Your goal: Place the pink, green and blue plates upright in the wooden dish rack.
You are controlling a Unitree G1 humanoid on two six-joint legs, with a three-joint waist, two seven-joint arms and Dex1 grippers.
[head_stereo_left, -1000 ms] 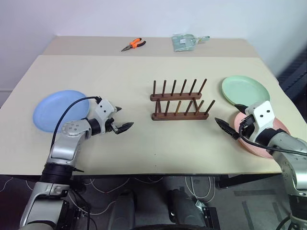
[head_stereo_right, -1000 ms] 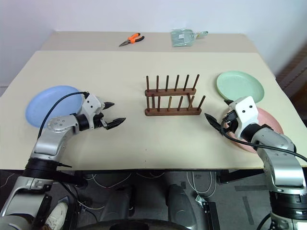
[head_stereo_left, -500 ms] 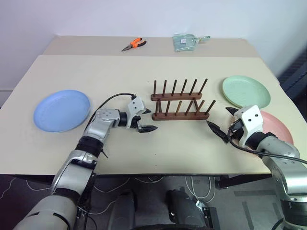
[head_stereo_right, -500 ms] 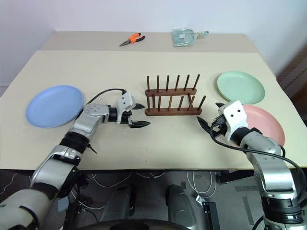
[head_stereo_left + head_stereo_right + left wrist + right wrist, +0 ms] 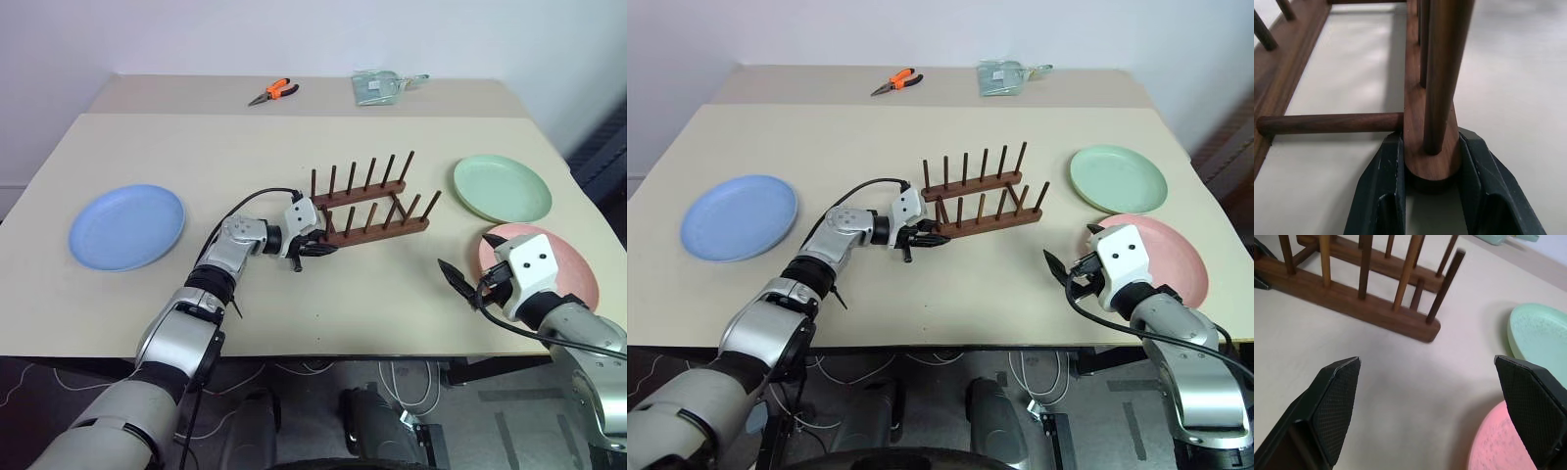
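We seem to be in a lab or test room, not a home kitchen. 2 plain beige tables (image 5: 147, 137) stand pushed together against a bare white wall (image 5: 196, 34). Orange-handled pliers (image 5: 273, 91) and a clear plastic bag (image 5: 377, 85) lie on the far one, and loose cables (image 5: 392, 377) trail over the floor beneath.

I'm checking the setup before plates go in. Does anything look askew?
The wooden dish rack sits skewed on the table, its far end angled away, while the left gripper clamps the near bar's end. All three plates lie flat.
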